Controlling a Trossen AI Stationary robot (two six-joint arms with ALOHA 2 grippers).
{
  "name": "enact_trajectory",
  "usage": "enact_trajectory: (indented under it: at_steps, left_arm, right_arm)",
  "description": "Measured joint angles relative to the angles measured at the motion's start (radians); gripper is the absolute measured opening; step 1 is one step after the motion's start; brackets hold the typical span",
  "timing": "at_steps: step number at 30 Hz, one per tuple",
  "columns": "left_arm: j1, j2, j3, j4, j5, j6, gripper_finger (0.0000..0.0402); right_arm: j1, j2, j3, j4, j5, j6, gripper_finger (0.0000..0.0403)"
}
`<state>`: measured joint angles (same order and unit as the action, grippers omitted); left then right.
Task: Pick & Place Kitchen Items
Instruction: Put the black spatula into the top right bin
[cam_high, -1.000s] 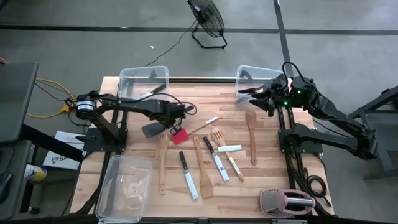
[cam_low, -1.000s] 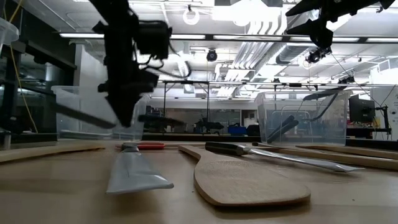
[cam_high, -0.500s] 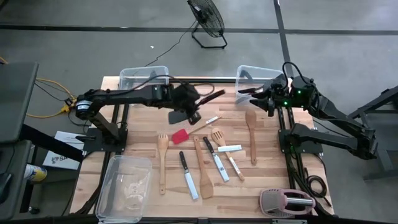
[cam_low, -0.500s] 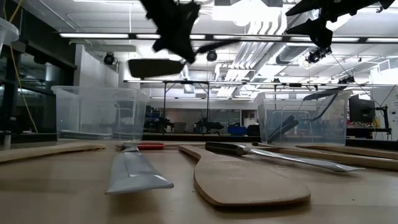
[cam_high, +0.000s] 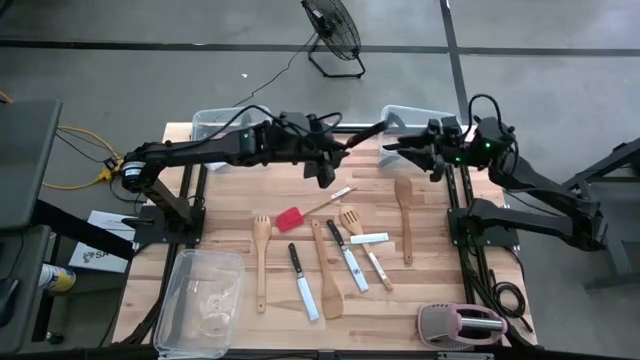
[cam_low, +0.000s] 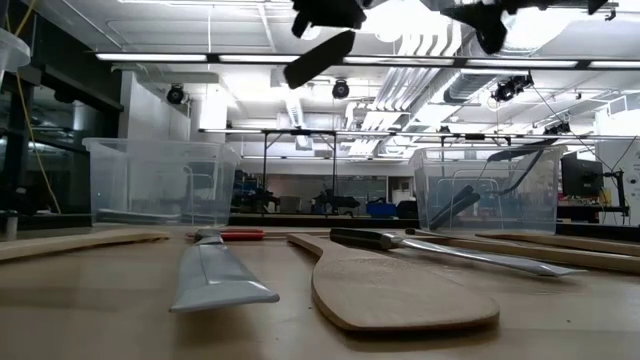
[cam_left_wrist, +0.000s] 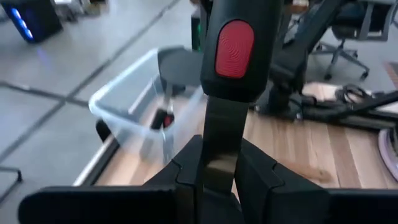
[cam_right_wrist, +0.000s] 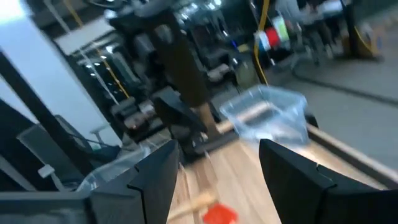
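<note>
My left gripper (cam_high: 333, 157) reaches out over the far middle of the table, shut on a black spatula (cam_high: 362, 136). The spatula's handle, with a red thumb pad (cam_left_wrist: 234, 48), runs toward my right gripper (cam_high: 396, 153). That gripper hangs open by the far right bin (cam_high: 402, 118), its fingers apart and nothing between them (cam_right_wrist: 217, 180). On the table lie a small red spatula (cam_high: 290, 218), wooden spoons (cam_high: 261, 255) (cam_high: 404, 205), a wooden turner (cam_high: 324, 262) and white-bladed knives (cam_high: 305, 285) (cam_high: 349, 258). My left gripper pinches the black spatula's thin neck (cam_left_wrist: 219, 140), just below the handle, between its two fingers. The fingers come nearly level from the table's left, and the spatula lies along them, its handle carrying on past the fingertips. The spatula is lifted high, its blade (cam_low: 318, 58) slanting down below the gripper.
A clear bin (cam_high: 215, 122) stands at the far left and another (cam_high: 205, 290) at the near left. The far right bin holds a dark utensil (cam_low: 455, 206). A pink-and-grey toaster (cam_high: 460, 325) sits at the near right edge.
My left gripper has risen from the table and gone toward the right gripper, tipping from pointing down to nearly level. The black spatula has come up clear of the table with it and swung round, handle now toward the right bin. My right gripper has tipped up slightly.
</note>
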<state>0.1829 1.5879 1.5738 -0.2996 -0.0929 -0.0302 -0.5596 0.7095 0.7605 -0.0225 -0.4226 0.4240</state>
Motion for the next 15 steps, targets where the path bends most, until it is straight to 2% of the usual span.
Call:
enact_trajectory:
  at_steps: [10, 15]
  left_arm:
    - [0.0, 0.001, 0.0, 0.064, -0.002, 0.026, 0.0059]
    - [0.0, 0.001, 0.0, 0.064, -0.002, 0.026, 0.0059]
  right_arm:
    - [0.094, 0.145, 0.0, 0.305, 0.005, -0.239, 0.0218]
    - [0.13, 0.217, 0.0, 0.466, 0.087, -0.272, 0.0218]
